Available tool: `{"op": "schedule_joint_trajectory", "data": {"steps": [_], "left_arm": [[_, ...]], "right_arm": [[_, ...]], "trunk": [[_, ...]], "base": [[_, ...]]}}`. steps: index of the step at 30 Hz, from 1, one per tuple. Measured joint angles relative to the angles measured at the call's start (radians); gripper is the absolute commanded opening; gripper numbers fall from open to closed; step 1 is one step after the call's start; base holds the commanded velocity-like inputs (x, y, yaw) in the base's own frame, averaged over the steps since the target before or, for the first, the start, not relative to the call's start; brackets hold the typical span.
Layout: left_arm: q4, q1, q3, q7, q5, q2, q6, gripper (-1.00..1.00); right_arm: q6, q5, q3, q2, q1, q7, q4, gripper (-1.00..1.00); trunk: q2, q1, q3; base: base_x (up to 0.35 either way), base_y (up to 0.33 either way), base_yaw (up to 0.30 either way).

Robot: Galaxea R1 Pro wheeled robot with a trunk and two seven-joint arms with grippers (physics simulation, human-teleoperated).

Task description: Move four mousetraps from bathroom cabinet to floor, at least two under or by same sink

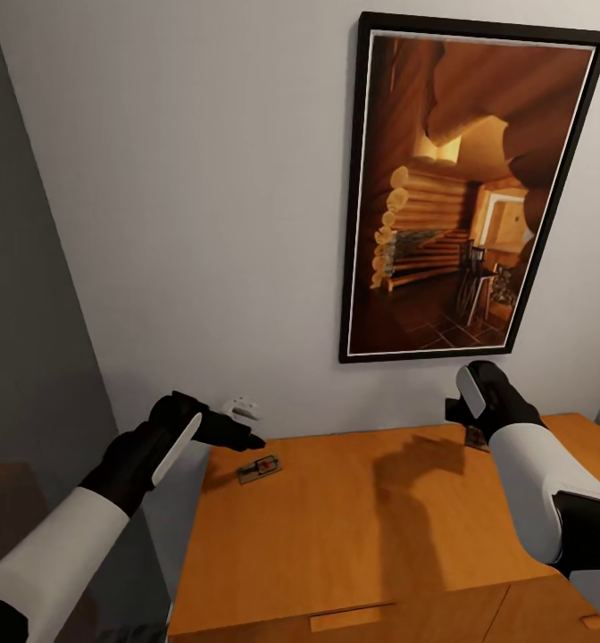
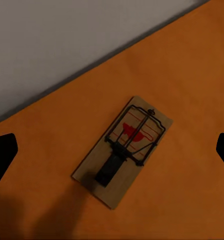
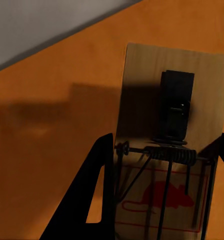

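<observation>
Cabinet (image 1: 354,527) top: mousetrap (image 2: 123,150) beneath open left tool (image 1: 246,427); right tool's state unclear.

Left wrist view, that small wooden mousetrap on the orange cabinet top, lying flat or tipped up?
Lying flat: the small wooden mousetrap rests board-down on the orange cabinet top, wire side up.

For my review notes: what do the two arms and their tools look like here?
Both arms have white forearm shells and black wrist housings with a white oval panel. The left tool has slim black fingers, with a small white fixture on the wall behind it. The right tool is black; its fingers are flat, with a triangular cutout.
</observation>
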Motion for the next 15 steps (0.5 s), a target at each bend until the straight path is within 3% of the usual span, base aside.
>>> {"op": "schedule_joint_trajectory", "data": {"steps": [15], "left_arm": [[0.009, 0.000, 0.000, 0.003, -0.002, -0.006, -0.003, 1.00]], "right_arm": [[0.000, 0.003, 0.002, -0.025, 0.000, -0.006, -0.002, -1.00]], "trunk": [[0.000, 0.000, 0.000]], "base": [[0.020, 0.000, 0.000]]}}
